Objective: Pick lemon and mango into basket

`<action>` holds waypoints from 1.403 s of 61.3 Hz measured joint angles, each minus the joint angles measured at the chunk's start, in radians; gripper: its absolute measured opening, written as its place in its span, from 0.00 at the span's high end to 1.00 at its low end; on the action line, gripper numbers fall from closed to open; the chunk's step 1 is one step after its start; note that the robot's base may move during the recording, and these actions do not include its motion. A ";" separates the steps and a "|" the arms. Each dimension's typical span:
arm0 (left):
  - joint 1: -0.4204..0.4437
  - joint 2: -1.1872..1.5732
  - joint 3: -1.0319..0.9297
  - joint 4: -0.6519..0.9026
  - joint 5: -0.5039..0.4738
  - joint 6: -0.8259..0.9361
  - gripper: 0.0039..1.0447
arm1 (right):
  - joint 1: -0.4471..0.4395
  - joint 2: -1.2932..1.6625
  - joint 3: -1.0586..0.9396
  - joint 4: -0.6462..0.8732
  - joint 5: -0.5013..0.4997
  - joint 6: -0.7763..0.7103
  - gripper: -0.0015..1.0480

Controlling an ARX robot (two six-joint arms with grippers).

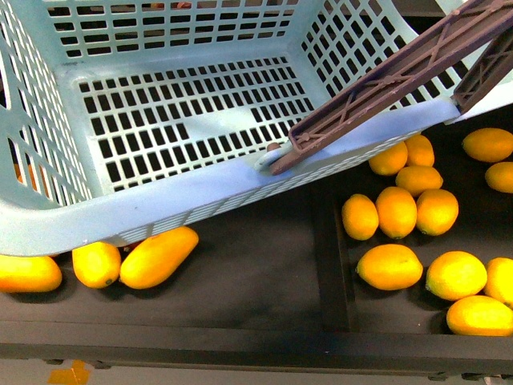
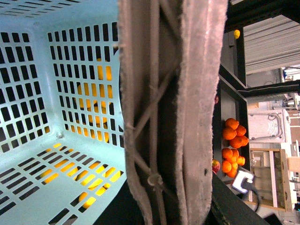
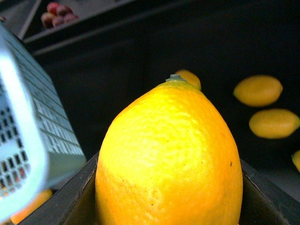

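Right gripper: the jaws are closed on the lemon, with a dark finger against each flank.
Left gripper: the jaws are closed on the handle, with a dark finger on each side. Its camera sits close against the handle.
Lemon: outside the basket, near one slotted outer wall and out of the front view.
Basket: tilted over the left part of the dark shelf. Only its own slotted floor and walls show inside.
Handle: runs from a hinge on the near rim up and off to the right.
Left compartment: the mango lies partly under the basket's near rim and touches a rounder yellow fruit on its left. Another yellow fruit lies further left.
Divider: stands between the two compartments.
Right compartment: about a dozen loose lemons, several touching.
Far off: mandarins stacked on a rack, and red fruits on a far shelf.
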 joint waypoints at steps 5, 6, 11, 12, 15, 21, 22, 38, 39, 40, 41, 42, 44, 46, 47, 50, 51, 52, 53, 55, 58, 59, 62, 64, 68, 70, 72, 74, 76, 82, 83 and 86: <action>0.000 0.000 0.000 0.000 -0.001 0.000 0.84 | 0.056 -0.106 0.003 -0.014 0.033 0.065 0.39; 0.000 0.000 0.000 0.000 -0.001 0.000 0.84 | 0.064 -0.113 0.004 -0.014 0.039 0.072 0.39; 0.000 0.000 0.000 0.000 0.000 0.000 0.84 | 0.154 -0.143 0.016 -0.018 0.100 0.122 0.39; 0.000 0.000 0.000 0.000 0.000 0.000 0.84 | 0.177 -0.143 0.019 -0.018 0.114 0.129 0.39; 0.000 0.000 0.000 0.000 0.000 0.000 0.84 | 0.229 -0.137 0.027 -0.018 0.147 0.146 0.39; 0.000 0.000 0.000 0.000 0.000 0.000 0.84 | 0.344 -0.098 0.056 -0.013 0.224 0.171 0.39; 0.000 0.000 0.000 0.000 0.000 0.000 0.84 | 0.369 -0.086 0.065 -0.010 0.241 0.178 0.39; 0.000 0.000 0.000 0.000 -0.001 0.000 0.84 | 0.601 0.077 0.179 -0.019 0.416 0.293 0.38; 0.000 0.000 0.000 0.000 -0.001 0.000 0.84 | 0.606 0.080 0.180 -0.021 0.418 0.295 0.37; 0.000 0.000 0.000 0.000 -0.001 0.000 0.84 | 0.616 0.085 0.183 -0.024 0.420 0.300 0.33; 0.000 0.000 0.000 0.000 0.000 0.000 0.84 | 0.621 0.086 0.183 -0.027 0.422 0.303 0.31; 0.000 0.000 0.000 0.000 0.000 0.000 0.84 | 0.629 0.088 0.185 -0.032 0.423 0.311 0.28; 0.000 0.000 0.000 0.000 0.000 0.000 0.84 | 0.643 0.090 0.185 -0.047 0.423 0.327 0.21; 0.000 0.000 0.000 0.000 0.000 0.000 0.84 | 0.651 0.090 0.187 -0.064 0.438 0.333 0.16; 0.000 0.000 0.000 0.000 0.001 0.000 0.84 | 0.653 0.090 0.188 -0.074 0.446 0.338 0.13; 0.000 0.000 0.000 0.000 -0.001 0.000 0.84 | 0.655 0.090 0.188 -0.088 0.460 0.362 0.07; 0.000 0.000 -0.001 0.000 0.003 0.000 0.84 | 0.655 0.090 0.188 -0.090 0.466 0.369 0.08; 0.000 0.000 -0.001 0.000 0.008 -0.001 0.84 | 0.653 0.090 0.188 -0.092 0.473 0.375 0.08; 0.000 0.000 -0.002 0.000 0.005 0.002 0.84 | 0.650 0.090 0.187 -0.094 0.480 0.378 0.09; 0.000 0.000 -0.005 0.000 -0.001 0.002 0.84 | 0.642 0.088 0.187 -0.094 0.494 0.383 0.09; 0.000 0.000 -0.005 0.000 -0.005 0.002 0.84 | 0.627 0.082 0.185 -0.094 0.515 0.385 0.08; 0.000 0.000 -0.005 0.000 -0.003 0.001 0.84 | 0.615 0.073 0.181 -0.094 0.529 0.385 0.08; 0.000 0.000 -0.005 0.000 -0.004 0.001 0.84 | 0.589 0.056 0.174 -0.096 0.554 0.381 0.08; 0.001 0.000 -0.005 0.000 -0.005 0.002 0.84 | 0.571 0.040 0.169 -0.100 0.569 0.376 0.08; 0.001 0.000 -0.005 0.000 -0.005 0.000 0.84 | 0.527 -0.008 0.153 -0.110 0.593 0.349 0.08; 0.001 0.000 -0.005 0.000 -0.005 0.000 0.84 | 0.504 -0.036 0.143 -0.111 0.595 0.334 0.08; 0.001 0.000 -0.005 0.000 -0.004 0.000 0.84 | 0.471 -0.075 0.127 -0.118 0.595 0.313 0.08; 0.001 0.000 -0.005 0.000 -0.003 0.000 0.84 | 0.430 -0.126 0.103 -0.132 0.593 0.283 0.08; 0.001 0.000 -0.005 0.000 -0.002 0.000 0.84 | 0.404 -0.156 0.086 -0.142 0.586 0.264 0.08; 0.000 0.000 -0.005 0.000 0.005 -0.001 0.84 | 0.351 -0.233 -0.006 -0.040 0.566 0.153 0.15; 0.000 0.000 -0.005 0.000 0.004 -0.001 0.84 | 0.350 -0.238 -0.022 -0.004 0.564 0.134 0.17; 0.000 0.000 -0.005 0.000 0.003 -0.001 0.84 | 0.350 -0.257 -0.100 0.161 0.550 0.045 0.25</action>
